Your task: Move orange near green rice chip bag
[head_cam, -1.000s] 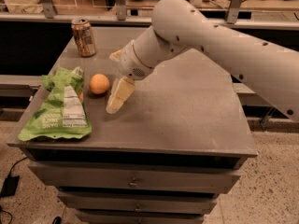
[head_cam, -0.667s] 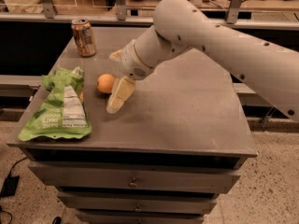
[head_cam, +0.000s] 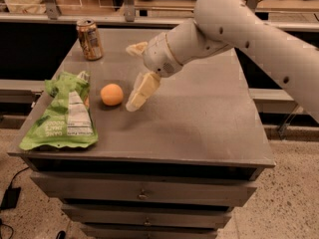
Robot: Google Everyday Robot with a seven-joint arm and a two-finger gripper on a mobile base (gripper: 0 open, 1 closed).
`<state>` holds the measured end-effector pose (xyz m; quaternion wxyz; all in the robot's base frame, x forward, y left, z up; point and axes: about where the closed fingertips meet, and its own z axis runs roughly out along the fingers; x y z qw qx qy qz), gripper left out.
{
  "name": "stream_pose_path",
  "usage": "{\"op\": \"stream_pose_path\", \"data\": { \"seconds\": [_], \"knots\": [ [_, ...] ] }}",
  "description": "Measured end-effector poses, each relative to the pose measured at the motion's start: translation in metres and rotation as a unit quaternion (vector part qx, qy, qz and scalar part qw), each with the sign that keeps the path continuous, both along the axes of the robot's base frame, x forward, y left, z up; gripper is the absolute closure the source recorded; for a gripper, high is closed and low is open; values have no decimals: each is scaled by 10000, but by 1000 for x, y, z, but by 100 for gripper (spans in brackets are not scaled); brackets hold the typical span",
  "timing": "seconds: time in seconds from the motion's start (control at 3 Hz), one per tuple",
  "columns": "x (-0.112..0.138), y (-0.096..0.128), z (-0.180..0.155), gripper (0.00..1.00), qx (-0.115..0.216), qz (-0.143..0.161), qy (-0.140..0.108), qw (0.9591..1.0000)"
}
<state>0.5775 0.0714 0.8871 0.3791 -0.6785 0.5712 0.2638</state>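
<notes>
Soft, even light is thrown from above. Faint shadows are cast on the grey table top (head_cam: 199, 118) beneath the gripper (head_cam: 131, 77), left of centre, and around the orange (head_cam: 111, 94). Mild glare is seen on the white arm (head_cam: 234, 19); the upper background is left dim.

The orange (head_cam: 111, 94) has rolled slightly right, away from the bag (head_cam: 59, 116); my gripper (head_cam: 131, 77), just right of it, has drawn back.

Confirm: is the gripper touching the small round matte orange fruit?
Apart: camera view shows grey tabletop between the orange and the open gripper beside it.
</notes>
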Motion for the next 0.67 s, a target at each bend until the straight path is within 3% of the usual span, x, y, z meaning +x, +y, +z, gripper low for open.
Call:
{"op": "stream_pose_path", "data": {
  "seconds": [0.33, 0.67],
  "knots": [
    [-1, -17, 15, 0, 263, -35, -40, 9996],
    [-2, -19, 17, 0, 295, -45, -43, 9995]
  ]
}}
